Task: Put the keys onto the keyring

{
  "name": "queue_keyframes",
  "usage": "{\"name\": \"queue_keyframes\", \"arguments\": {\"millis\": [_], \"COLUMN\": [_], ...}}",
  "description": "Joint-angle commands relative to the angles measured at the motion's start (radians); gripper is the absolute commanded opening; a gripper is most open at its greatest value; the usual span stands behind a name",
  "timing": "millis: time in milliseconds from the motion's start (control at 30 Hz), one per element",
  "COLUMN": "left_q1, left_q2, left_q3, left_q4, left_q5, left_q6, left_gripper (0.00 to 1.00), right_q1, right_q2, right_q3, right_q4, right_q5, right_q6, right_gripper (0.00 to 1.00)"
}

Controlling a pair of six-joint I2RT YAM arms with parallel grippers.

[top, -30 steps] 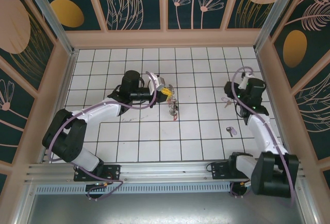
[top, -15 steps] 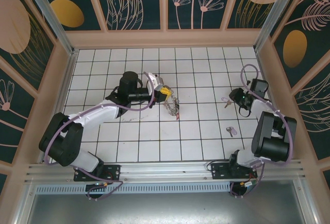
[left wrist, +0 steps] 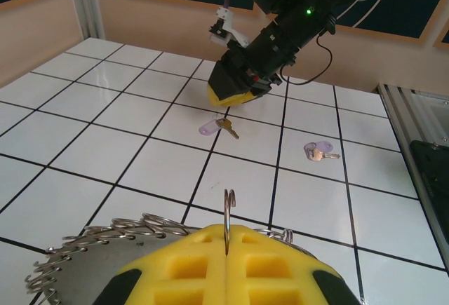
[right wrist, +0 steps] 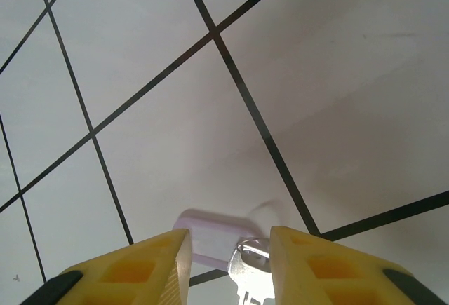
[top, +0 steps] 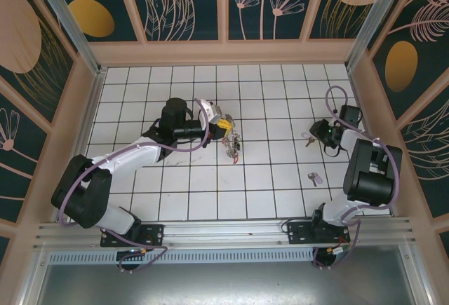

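Note:
My left gripper (top: 224,124) (left wrist: 228,233) is shut on the keyring (top: 232,144), whose thin wire (left wrist: 229,207) stands up between the yellow fingers. Small rings and keys hang from it over the middle tiles. My right gripper (top: 315,135) (right wrist: 230,249) is low over the floor at the right, also seen from the left wrist (left wrist: 235,93). Its fingers stand open on either side of a silvery key with a pale purple tag (right wrist: 210,238) (top: 306,138) (left wrist: 215,127), which lies flat on the tile. A second such key (top: 313,177) (left wrist: 317,153) lies closer to the right arm's base.
A bunch of small wire rings (left wrist: 105,231) sits just left of my left fingers. The white tiled floor (top: 266,95) is walled on three sides by patterned panels (top: 224,10). A metal rail (top: 224,231) runs along the near edge.
The right arm has folded back and its gripper has come down around the purple-tagged key. The left gripper has shifted slightly, and the hanging keys have swung.

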Motion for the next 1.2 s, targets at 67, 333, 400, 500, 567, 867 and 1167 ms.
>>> {"name": "queue_keyframes", "arguments": {"millis": [67, 333, 400, 500, 567, 867, 1167], "left_q1": [-0.006, -0.008, -0.008, -0.007, -0.008, -0.007, -0.006], "left_q2": [-0.009, -0.008, -0.007, -0.008, -0.009, -0.004, 0.007], "left_q3": [0.023, 0.028, 0.028, 0.029, 0.027, 0.024, 0.038], "left_q4": [0.046, 0.048, 0.047, 0.045, 0.040, 0.035, 0.027], "left_q5": [0.024, 0.027, 0.027, 0.027, 0.027, 0.026, 0.032], "left_q6": [-0.012, -0.013, -0.013, -0.014, -0.011, -0.008, -0.009], "left_gripper": [0.00, 0.00, 0.00, 0.00, 0.00, 0.00, 0.00], "right_q1": [0.002, 0.003, 0.003, 0.005, 0.010, 0.035, 0.059], "right_q2": [0.007, 0.031, 0.052, 0.075, 0.073, 0.024, 0.038], "right_q3": [-0.002, 0.014, 0.029, 0.034, 0.032, 0.009, 0.023], "right_q4": [-0.031, -0.017, -0.019, -0.015, -0.014, -0.035, -0.060], "right_q5": [-0.014, 0.011, 0.010, -0.004, -0.014, -0.014, 0.026], "right_q6": [-0.031, -0.037, -0.040, -0.041, -0.042, -0.051, -0.073], "right_gripper": [0.35, 0.35, 0.36, 0.35, 0.35, 0.30, 0.27]}}
